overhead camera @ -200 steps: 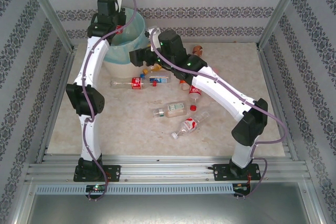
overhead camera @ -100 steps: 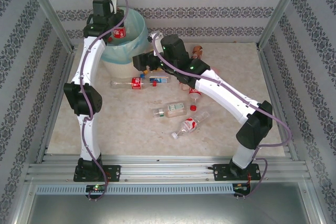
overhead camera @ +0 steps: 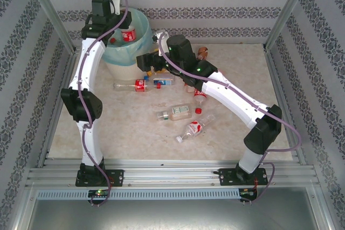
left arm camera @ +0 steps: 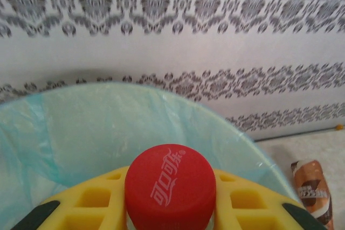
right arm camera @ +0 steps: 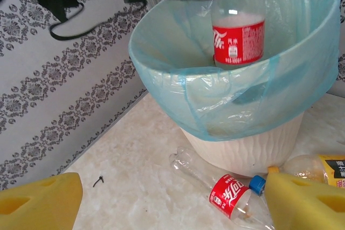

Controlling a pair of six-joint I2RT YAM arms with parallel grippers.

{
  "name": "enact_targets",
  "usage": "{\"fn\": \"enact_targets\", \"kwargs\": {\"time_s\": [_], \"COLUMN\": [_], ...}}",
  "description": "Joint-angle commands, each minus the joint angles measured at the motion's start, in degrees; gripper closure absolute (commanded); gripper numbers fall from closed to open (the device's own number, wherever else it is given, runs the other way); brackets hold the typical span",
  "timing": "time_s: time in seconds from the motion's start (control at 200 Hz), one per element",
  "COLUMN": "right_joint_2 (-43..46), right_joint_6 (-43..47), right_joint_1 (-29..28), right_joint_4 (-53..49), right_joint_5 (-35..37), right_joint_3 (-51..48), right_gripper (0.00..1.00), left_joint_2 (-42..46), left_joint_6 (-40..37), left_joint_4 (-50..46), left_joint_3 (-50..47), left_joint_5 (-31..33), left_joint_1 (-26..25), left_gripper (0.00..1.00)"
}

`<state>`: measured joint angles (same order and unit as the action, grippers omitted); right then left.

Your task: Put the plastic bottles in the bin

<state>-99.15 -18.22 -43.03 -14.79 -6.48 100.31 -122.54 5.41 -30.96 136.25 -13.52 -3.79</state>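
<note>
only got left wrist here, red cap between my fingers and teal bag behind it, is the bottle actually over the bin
Observer: Yes. From the top external view, the held bottle sits over the opening of the bin, inside its rim.
Operator: is it hanging straight
Observer: The right wrist view shows it upright, cap up, with its lower end hidden behind the bin's near rim.
Operator: wheres the other hand
Observer: The right hand is open and raised beside the bin, with a red-labelled bottle lying just ahead of it.
</note>
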Motion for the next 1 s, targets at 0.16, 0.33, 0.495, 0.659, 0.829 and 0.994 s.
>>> {"fn": "enact_targets", "kwargs": {"time_s": [0.16, 0.33, 0.495, 0.659, 0.829, 0.994], "right_joint_2": [0.63, 0.36, 0.28, 0.35, 1.1, 3.57], "right_joint_6": [-1.21, -1.12, -1.18, -0.88, -0.42, 0.11], "right_joint_1": [-0.92, -1.13, -1.42, -1.62, -1.71, -1.72], "right_joint_4": [1.45, 1.3, 1.2, 0.81, 0.21, -0.06], "right_joint_5": [-0.53, -0.56, -0.33, -0.2, 0.4, 1.45], "right_joint_3": [-1.18, -1.33, -1.26, -0.66, -0.38, -1.36], "right_gripper": [0.12, 0.13, 0.13, 0.13, 0.13, 0.13], "left_joint_2": [-1.66, -1.71, -2.49, -3.37, -2.5, 2.27], "left_joint_6": [-2.19, -3.94, -4.11, -2.55, 1.09, 6.06], "left_joint_4": [1.6, 5.82, 7.02, 6.04, 3.34, 5.95], "left_joint_3": [-8.14, -13.07, -15.14, -11.99, -4.86, -2.56], "left_joint_5": [2.21, 3.31, 2.71, 0.76, -2.92, -6.45], "left_joint_1": [-0.6, -0.52, -0.51, -0.42, -0.43, -0.33], "left_gripper": [1.0, 1.0, 0.99, 0.84, 0.3, 0.19]}}
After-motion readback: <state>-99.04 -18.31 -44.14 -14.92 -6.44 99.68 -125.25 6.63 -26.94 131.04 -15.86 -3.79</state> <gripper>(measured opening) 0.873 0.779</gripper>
